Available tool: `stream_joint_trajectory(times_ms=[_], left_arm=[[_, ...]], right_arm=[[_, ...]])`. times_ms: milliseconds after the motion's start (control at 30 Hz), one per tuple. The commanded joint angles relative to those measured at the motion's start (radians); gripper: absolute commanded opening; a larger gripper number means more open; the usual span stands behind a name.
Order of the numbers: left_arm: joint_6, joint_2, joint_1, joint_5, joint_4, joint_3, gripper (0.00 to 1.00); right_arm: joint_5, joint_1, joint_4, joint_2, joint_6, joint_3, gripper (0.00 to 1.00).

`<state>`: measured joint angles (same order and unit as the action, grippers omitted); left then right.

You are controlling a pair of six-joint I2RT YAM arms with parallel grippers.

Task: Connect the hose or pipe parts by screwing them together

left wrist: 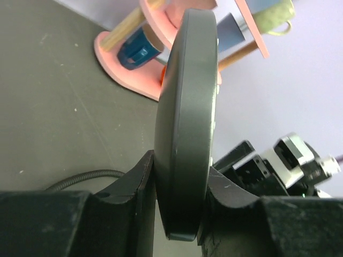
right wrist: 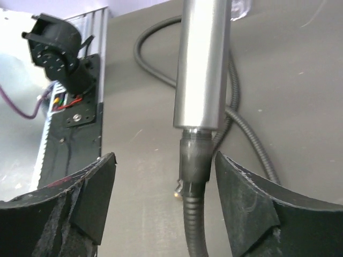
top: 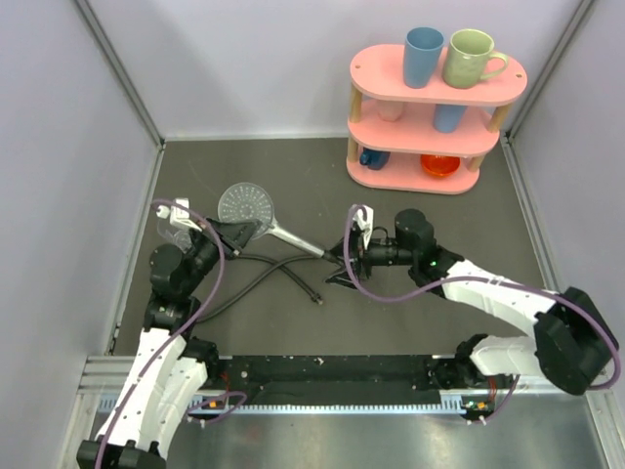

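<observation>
Left claw (top: 246, 231) hides part of shower head's rim.

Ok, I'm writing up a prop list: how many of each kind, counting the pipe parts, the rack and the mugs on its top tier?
Shower head: 1
Hose: 1
Rack: 1
Mugs: 2 (blue mug, green mug)
Total: 5

Shower head (left wrist: 185, 123) rim was smooth grey plastic with a satin sheen. Its handle (right wrist: 203, 59) looked like brushed metal, silvery and softly reflective. Hose (right wrist: 194, 230) was dark grey, finely ribbed and dull; its end fitting (right wrist: 194, 160) was smooth and darker. Tabletop (top: 254, 322) was matt dark, scuffed and speckled. Far rack (top: 435, 129) had matt pink shelves and pale wooden posts. Green mug (top: 471, 57) was glossy.
</observation>
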<state>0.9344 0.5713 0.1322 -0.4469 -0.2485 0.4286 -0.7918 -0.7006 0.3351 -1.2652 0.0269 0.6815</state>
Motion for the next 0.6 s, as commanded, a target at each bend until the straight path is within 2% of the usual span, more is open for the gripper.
stream_joint_trajectory(times_ms=[0,67,100,233,300,567], left_arm=[[0.021,-0.04,0.003,0.169,0.341,0.18,0.0],[0.056,-0.039,0.003,0.247,0.44,0.226,0.0],[0.075,-0.027,0.004,0.267,0.541,0.277,0.0],[0.141,0.028,0.003,0.335,0.757,0.4,0.0],[0.168,0.059,0.003,0.335,0.814,0.458,0.0],[0.228,0.096,0.003,0.329,0.971,0.556,0.0]], right_arm=[[0.19,-0.036,0.061,0.113,-0.106,-0.028,0.75],[0.372,-0.097,-0.002,0.148,-0.162,-0.016,0.76],[0.505,-0.126,-0.013,0.158,-0.238,-0.013,0.76],[0.848,-0.328,0.034,0.181,-0.502,-0.048,0.75],[0.952,-0.413,0.073,0.167,-0.62,-0.057,0.74],[1.201,-0.554,0.226,0.027,-0.892,-0.039,0.59]])
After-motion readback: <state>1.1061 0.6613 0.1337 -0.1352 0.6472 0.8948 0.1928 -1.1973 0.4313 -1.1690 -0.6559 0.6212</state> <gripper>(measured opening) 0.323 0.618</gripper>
